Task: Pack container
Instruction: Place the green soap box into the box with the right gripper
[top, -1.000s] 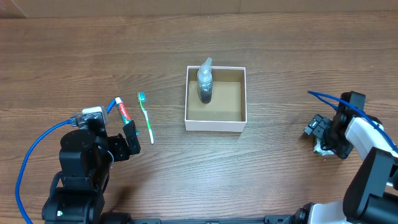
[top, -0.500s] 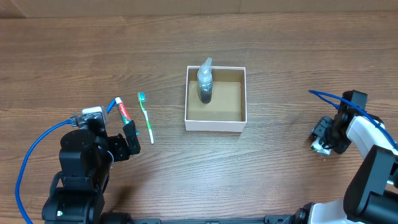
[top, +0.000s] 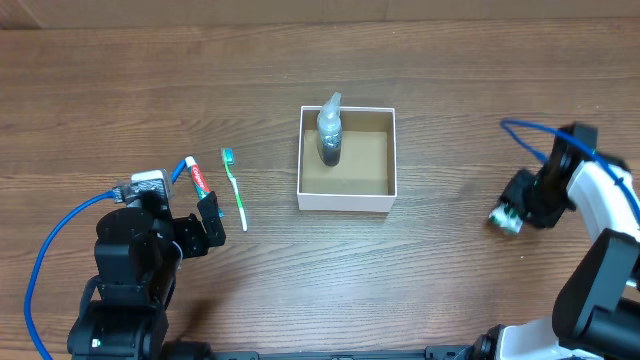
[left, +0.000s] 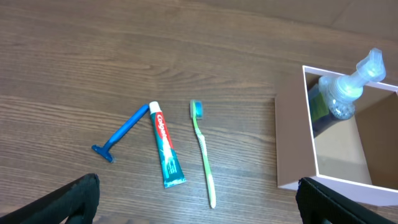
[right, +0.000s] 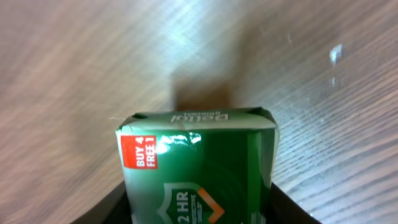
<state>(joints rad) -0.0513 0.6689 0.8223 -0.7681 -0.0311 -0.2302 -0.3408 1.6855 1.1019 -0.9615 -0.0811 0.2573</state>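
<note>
The container (top: 346, 202) is seen at table ctr in the overhead view, w/ a clear pump bottle (top: 329, 132) stood in its 11 o'clock corner. The 3 o'clock half of the brown floor is left bare.

The right gripper (top: 510, 214) is placed well apart, toward the table's 3 o'clock edge. It is clamped on a green carton (right: 199, 168) marked "BUY 4 FREE 1" (prob. soap), judged to be held off the wood from the shadow cast beneath it. From that gripper the container lies at approx 9–10 o'clock, so the right arm is judged the one to carry, w/ the drop aimed at the bare half, clear of the bottle. The carton's long axis can't be told.

The left gripper (top: 212, 222) is spread wide, nothing held, at approx 8 o'clock from the container. A toothbrush (left: 203, 152), toothpaste tube (left: 166, 152) & blue razor (left: 121, 134) are laid just ahead of it, not yet packed.
</note>
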